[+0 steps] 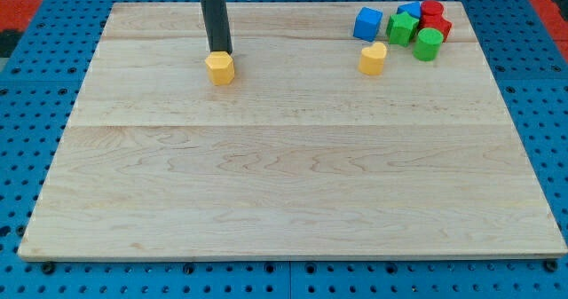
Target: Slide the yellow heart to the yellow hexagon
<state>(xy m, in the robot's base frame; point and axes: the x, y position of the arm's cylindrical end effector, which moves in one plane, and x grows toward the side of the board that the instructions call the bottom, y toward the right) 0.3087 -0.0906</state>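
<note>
The yellow heart [373, 59] lies on the wooden board toward the view's upper right. The yellow hexagon [220, 68] lies toward the view's upper left, far to the left of the heart. My tip [220, 51] is at the end of the dark rod, right behind the hexagon's top edge, touching or almost touching it. The tip is far to the left of the heart.
A cluster of blocks sits at the view's top right: a blue cube [367, 23], a green block [401, 28], a green cylinder [428, 44], red blocks [435, 19] and a blue block [410, 11] behind. The wooden board [284, 175] lies on a blue pegboard.
</note>
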